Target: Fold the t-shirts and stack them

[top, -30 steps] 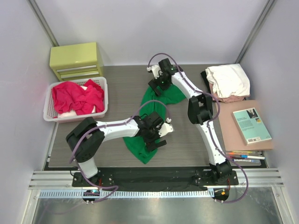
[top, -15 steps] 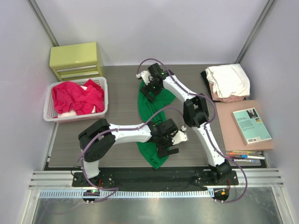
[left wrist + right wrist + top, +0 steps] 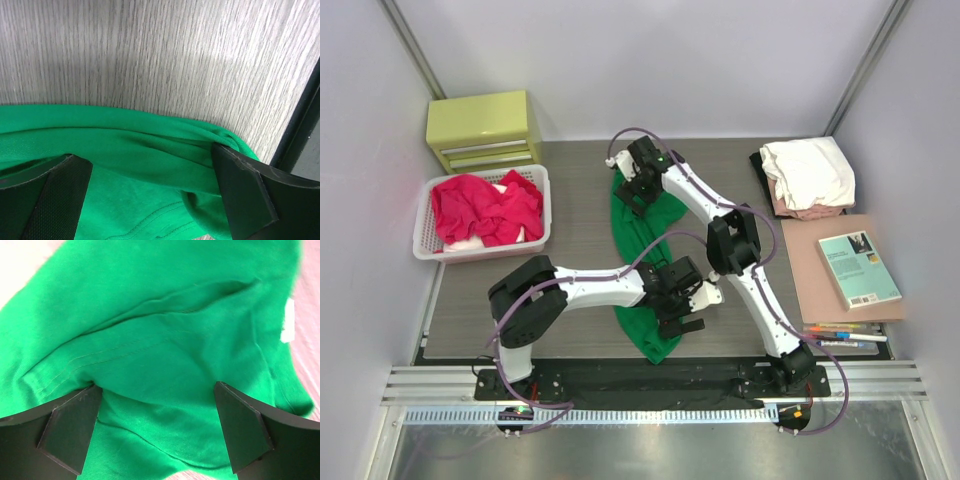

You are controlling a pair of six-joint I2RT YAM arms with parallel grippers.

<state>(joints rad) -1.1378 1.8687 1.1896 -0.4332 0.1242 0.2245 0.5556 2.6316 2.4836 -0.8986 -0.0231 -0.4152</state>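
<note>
- Left gripper [image 3: 147, 162]: its fingers stand wide apart and press into the near end of the green t-shirt [image 3: 633, 235]. Bunched folds fill the gap, and no pinch is evident.
- Right gripper [image 3: 152, 395]: likewise spread, with the far end of the same shirt lying between its fingers, close to the white neck label [image 3: 287, 322].
- Location: the shirt lies on the wood-grain table [image 3: 575, 215] as a long, narrow band running from far to near between the two arms.
- Step in hand, by judgement: laying this shirt out lengthwise ahead of its fold. The red t-shirts [image 3: 485, 210] wait in the white slatted basket [image 3: 547, 205], and a stack of folded shirts [image 3: 808, 172] sits at the far right.
- Next move, by judgement: both grippers need to close on cloth edges rather than loose bulk. The band should be flattened before one end is carried over the other.
- Overhead view only: the shirt's whole length, the basket and the stack.
- Wrist views only: finger spacing, stitched hems and the label. The left wrist view also shows the near end close to the dark edge rail [image 3: 300, 145].
</note>
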